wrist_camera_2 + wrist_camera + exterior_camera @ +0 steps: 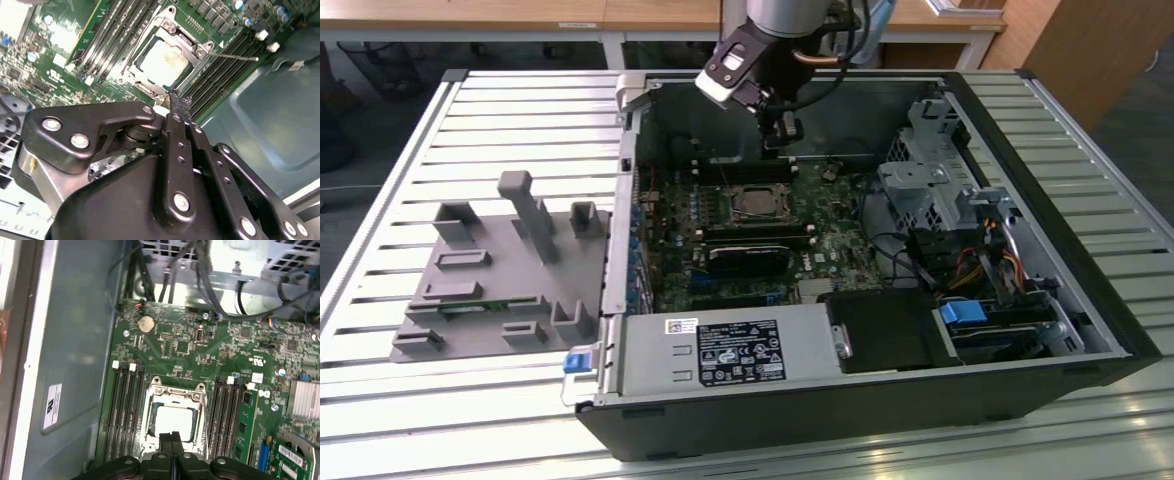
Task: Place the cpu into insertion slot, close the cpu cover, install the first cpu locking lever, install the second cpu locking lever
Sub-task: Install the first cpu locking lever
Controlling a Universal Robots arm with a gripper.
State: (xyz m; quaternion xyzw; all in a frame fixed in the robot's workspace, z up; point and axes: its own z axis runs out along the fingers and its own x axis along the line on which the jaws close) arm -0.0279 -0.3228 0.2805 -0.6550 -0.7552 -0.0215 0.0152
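Note:
The cpu (pixel 173 419) lies flat in the insertion slot (pixel 754 204) on the green motherboard, its pale metal top showing. The silvery cpu cover (pixel 176 394) lies down around it as a frame. In the second wrist view the cpu (pixel 165 60) shows with the cover (pixel 134 67) around it, and a thin silvery lever rod (pixel 235 56) sticks out from one corner of the socket. My gripper (pixel 172 438) hangs above the socket's edge, fingers pressed together with nothing between them. It also shows in the exterior view (pixel 782 138) and the second wrist view (pixel 179 102).
Black memory slots (pixel 125 405) flank the socket on both sides. The open computer case (pixel 947 100) walls in the board, with a drive cage (pixel 927 190) and cables on the exterior view's right. A grey fixture block (pixel 494 270) stands on the slatted table outside.

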